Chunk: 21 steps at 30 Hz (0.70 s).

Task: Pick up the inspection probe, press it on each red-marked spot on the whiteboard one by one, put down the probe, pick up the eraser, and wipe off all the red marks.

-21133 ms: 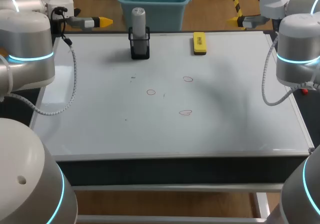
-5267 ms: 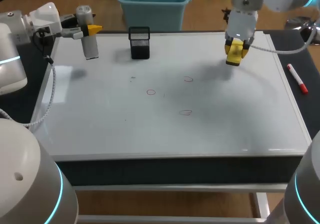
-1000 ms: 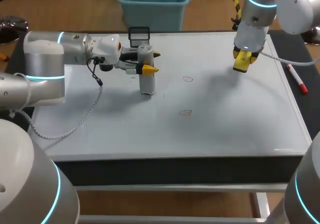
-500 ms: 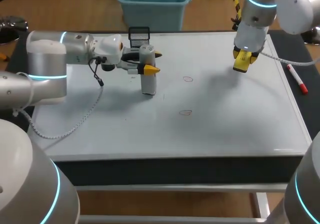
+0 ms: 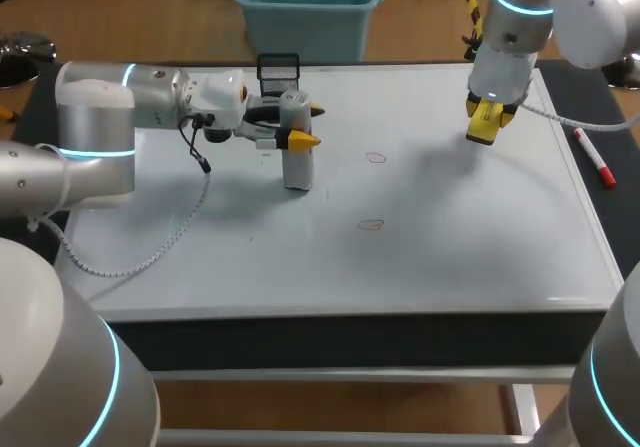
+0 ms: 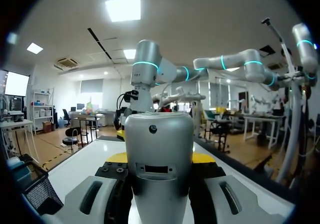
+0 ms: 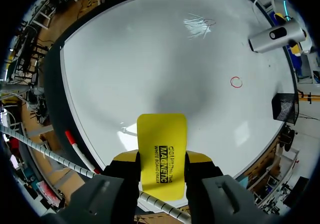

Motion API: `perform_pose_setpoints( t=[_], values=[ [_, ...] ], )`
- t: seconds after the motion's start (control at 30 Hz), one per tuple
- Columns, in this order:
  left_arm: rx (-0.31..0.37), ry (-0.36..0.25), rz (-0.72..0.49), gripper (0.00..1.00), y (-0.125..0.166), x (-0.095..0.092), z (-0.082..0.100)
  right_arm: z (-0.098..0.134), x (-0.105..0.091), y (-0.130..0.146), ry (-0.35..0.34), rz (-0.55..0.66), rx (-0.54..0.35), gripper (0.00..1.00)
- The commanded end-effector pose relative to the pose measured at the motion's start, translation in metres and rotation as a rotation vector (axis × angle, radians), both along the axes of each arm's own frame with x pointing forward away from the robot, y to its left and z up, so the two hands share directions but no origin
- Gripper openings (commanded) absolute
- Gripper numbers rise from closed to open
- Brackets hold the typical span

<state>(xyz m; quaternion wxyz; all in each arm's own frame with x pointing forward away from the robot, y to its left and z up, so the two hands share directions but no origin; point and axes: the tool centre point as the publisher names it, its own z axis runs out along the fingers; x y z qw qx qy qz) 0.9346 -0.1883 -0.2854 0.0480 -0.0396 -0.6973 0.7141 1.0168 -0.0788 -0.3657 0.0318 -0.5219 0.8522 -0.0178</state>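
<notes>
- Left gripper (image 5: 303, 127) reaches in sideways and is clenched on the upper part of the grey cylindrical inspection probe (image 5: 296, 157). The probe stands upright with its foot on the glossy white whiteboard (image 5: 200, 257), about 10 o'clock from board centre.
- My read: the high, level grip keeps the fingers off the board and allows a straight downward press.
- Two small red ring marks show, one (image 5: 375, 158) at 3 o'clock from the probe and one (image 5: 371, 224) at 5 o'clock. Cannot tell whether a mark sits under the probe's foot.
- Right gripper (image 7: 161, 174) grasps the yellow block eraser (image 7: 161, 151) by its long sides, above the board at 2 o'clock. It looks parked there, ready for wiping.
- Black mesh holder (image 5: 278, 67) stands at the 12 o'clock edge, and a red marker pen (image 5: 593, 157) lies on the dark worktop strip at 3 o'clock.
- The board reflects the ceiling lights.
</notes>
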Motion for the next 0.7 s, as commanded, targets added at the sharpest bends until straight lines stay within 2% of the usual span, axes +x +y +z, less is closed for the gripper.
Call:
perform_pose_setpoints(
  t=[0.03,0.7],
  values=[
    [-0.001,0.004,-0.005,0.0,0.0008,0.0011,-0.0014,0.0008,-0.0002,-0.0007,-0.002,0.001,-0.003,0.0],
    [0.001,0.011,-0.002,0.0,0.0027,-0.0009,-0.0039,0.0008,-0.0002,-0.0007,-0.002,0.001,-0.003,0.0]
  ],
)
